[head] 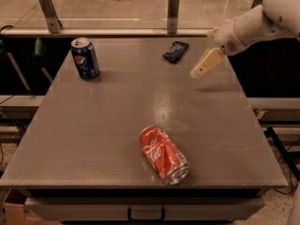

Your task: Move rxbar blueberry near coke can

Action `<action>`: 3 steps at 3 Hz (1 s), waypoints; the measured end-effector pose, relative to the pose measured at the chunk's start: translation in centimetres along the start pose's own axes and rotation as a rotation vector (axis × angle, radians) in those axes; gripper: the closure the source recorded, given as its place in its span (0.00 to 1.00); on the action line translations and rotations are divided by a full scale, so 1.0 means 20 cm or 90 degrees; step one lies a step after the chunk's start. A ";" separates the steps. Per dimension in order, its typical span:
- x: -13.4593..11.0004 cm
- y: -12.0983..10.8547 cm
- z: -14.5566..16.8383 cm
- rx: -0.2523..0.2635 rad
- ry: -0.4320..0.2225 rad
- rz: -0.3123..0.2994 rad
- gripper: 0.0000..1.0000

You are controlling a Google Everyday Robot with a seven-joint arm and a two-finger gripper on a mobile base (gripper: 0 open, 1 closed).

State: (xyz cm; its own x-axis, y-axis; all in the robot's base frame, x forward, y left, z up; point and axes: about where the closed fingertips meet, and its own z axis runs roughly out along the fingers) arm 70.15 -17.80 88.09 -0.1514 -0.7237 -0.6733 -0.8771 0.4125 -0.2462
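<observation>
The rxbar blueberry (175, 51) is a small dark navy wrapper lying flat near the far edge of the grey table (103, 125), right of centre. The coke can (164, 154) is red with white script; it lies on its side near the front edge, silver end toward the front right. My gripper (197, 73) hangs above the table's right part, pale tan, pointing down and left. It is a little to the right of the rxbar and nearer the front than it, apart from it and holding nothing that shows.
A blue Pepsi can (85, 58) stands upright at the far left of the table. A rail with three metal posts (173, 10) runs behind the far edge. The table's right edge lies just under my arm (255, 25).
</observation>
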 end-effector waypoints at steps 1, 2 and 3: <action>-0.07 -0.10 0.17 0.011 -0.034 0.059 0.00; -0.13 -0.15 0.34 0.016 -0.053 0.121 0.00; -0.18 -0.19 0.46 0.021 -0.071 0.176 0.00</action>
State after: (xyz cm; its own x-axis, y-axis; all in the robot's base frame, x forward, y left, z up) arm 78.28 -11.74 85.03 -0.3298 -0.5170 -0.7899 -0.7940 0.6046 -0.0642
